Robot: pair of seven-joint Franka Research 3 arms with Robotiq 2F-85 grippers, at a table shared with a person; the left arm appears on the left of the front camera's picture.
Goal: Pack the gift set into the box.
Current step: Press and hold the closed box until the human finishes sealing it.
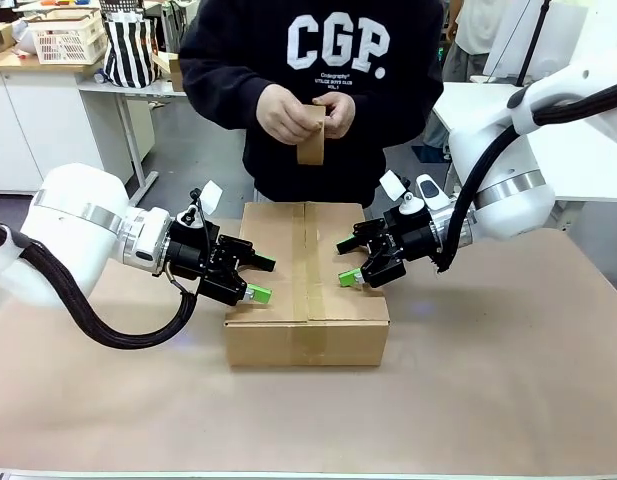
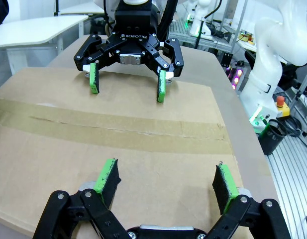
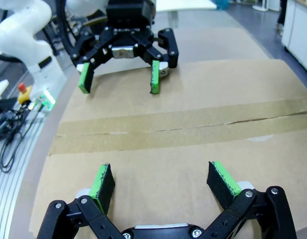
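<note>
The box [image 1: 308, 335] stands in the middle of the table with its flaps down and a strip of brown tape [image 1: 306, 262] along the top seam. The gift set is hidden. My left gripper [image 1: 263, 279] hovers open over the box's left edge, fingers pointing inward. My right gripper [image 1: 345, 262] is open over the right side, facing it. In the left wrist view the left gripper [image 2: 165, 174] is just above the box top [image 2: 53, 149], with the right gripper [image 2: 127, 85] opposite. The right wrist view mirrors this: right gripper [image 3: 160, 179], left gripper [image 3: 118, 82], box top [image 3: 243, 149].
A person stands at the far side just behind the box, both hands holding a brown tape roll [image 1: 311, 135] at chest height. The table [image 1: 508, 380] is covered in brown paper. A white basket [image 1: 66, 38] and a striped bag [image 1: 130, 48] sit on a counter at the back left.
</note>
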